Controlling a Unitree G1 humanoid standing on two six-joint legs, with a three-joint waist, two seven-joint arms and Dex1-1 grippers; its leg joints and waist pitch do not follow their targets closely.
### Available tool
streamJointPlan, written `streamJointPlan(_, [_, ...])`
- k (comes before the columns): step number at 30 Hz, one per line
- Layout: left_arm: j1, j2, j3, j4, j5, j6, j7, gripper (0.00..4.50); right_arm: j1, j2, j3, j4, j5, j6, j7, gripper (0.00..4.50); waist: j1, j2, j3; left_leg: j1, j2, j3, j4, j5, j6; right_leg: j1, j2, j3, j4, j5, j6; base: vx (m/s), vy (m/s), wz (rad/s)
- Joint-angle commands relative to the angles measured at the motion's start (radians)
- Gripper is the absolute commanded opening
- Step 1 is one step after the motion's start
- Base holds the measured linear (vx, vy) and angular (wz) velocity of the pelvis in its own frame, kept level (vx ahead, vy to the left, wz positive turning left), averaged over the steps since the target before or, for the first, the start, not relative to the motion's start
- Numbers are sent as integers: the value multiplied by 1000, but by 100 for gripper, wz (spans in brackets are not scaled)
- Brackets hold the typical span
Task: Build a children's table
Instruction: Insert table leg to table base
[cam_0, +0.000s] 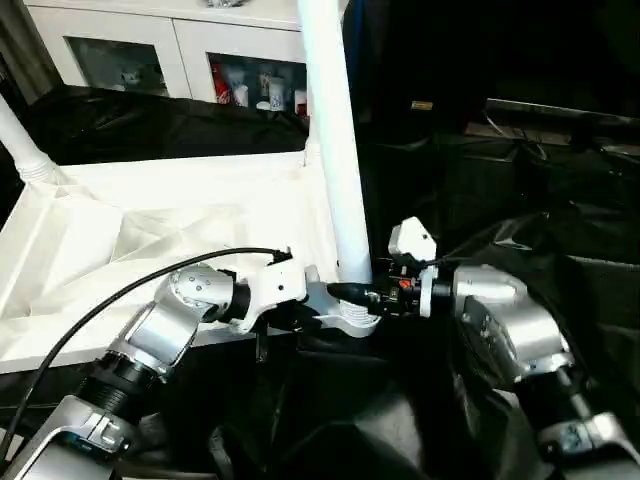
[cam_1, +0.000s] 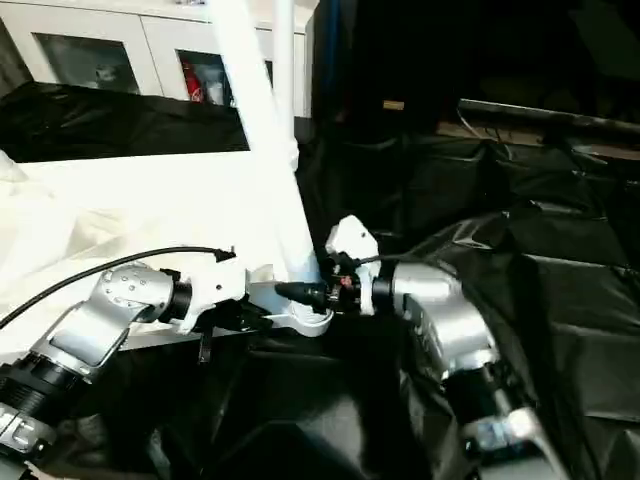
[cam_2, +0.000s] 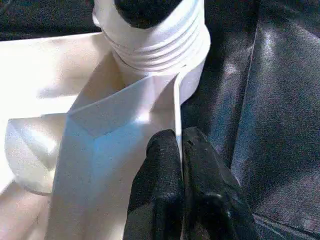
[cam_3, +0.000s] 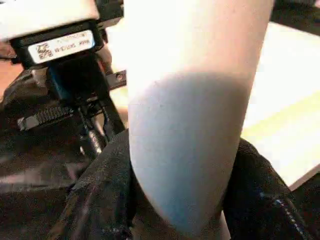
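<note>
The children's table top lies upside down, its ribbed white underside facing up. One white leg stands upright in the near right corner socket. My right gripper comes in from the right and is shut on this leg just above the socket, one black finger on each side. My left gripper is shut on the thin edge wall of the table top, right beside the threaded socket. A second leg rises from the far left corner.
Black cloth covers the surface around and under the table top. White cabinets with glass doors stand behind it. A black cable runs along my left forearm. Dark equipment sits at the back right.
</note>
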Motion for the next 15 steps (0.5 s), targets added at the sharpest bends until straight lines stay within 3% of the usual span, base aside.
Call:
streamJointPlan(1, [-21, -17, -10, -6, 0, -29, 6, 0, 74, 4, 46, 86, -43, 41, -25, 189, -1, 10, -37, -7, 61, -13, -66, -125, 68, 50, -83, 70, -68, -183, -217, 0, 0, 0])
streamJointPlan(2, [-23, -17, -11, -1, 2, -31, 7, 0, 83, 9, 33, 81, -35, 37, -36, 189, 0, 17, -36, -6, 62, -14, -67, -134, 64, 48, -83, 70, -68, -190, -216, 0, 0, 0])
streamJointPlan(5, [-33, -19, -10, 16, 9, -34, 16, 0, 102, 19, 6, 63, -20, 27, -56, 189, 1, 15, -35, -5, 63, -15, -70, -150, 57, 49, -81, 70, -70, -200, -210, 0, 0, 0])
streamJointPlan(6, [-40, -19, -9, 29, 13, -40, 20, 0, 115, 21, -9, 42, -3, 25, -66, 189, 4, 28, -36, -7, 63, -17, -70, -145, 54, 52, -83, 70, -67, -193, -213, 0, 0, 0])
streamJointPlan(9, [-47, -18, -9, 42, 18, -46, 26, 0, 131, 26, -33, 16, 19, 24, -80, 189, 6, 23, -37, -5, 63, -15, -68, -141, 59, 52, -82, 70, -68, -172, -216, 0, 0, 0])
streamJointPlan(11, [-53, -18, -7, 51, 22, -49, 33, 0, 141, 31, -53, -1, 36, 18, -94, 189, 8, 30, -39, -8, 62, -16, -68, -137, 59, 55, -83, 68, -66, -164, -217, 0, 0, 0])
streamJointPlan(12, [-55, -18, -6, 55, 23, -50, 36, 0, 146, 32, -61, -7, 41, 17, -97, 189, 9, 28, -39, -8, 62, -15, -67, -135, 60, 54, -83, 69, -67, -164, -216, 0, 0, 0])
streamJointPlan(15, [-60, -20, -4, 73, 29, -59, 42, 0, 169, 36, -89, -45, 67, 8, -113, 189, 11, 34, -39, -6, 63, -15, -68, -148, 59, 53, -84, 68, -70, -186, -213, 0, 0, 0])
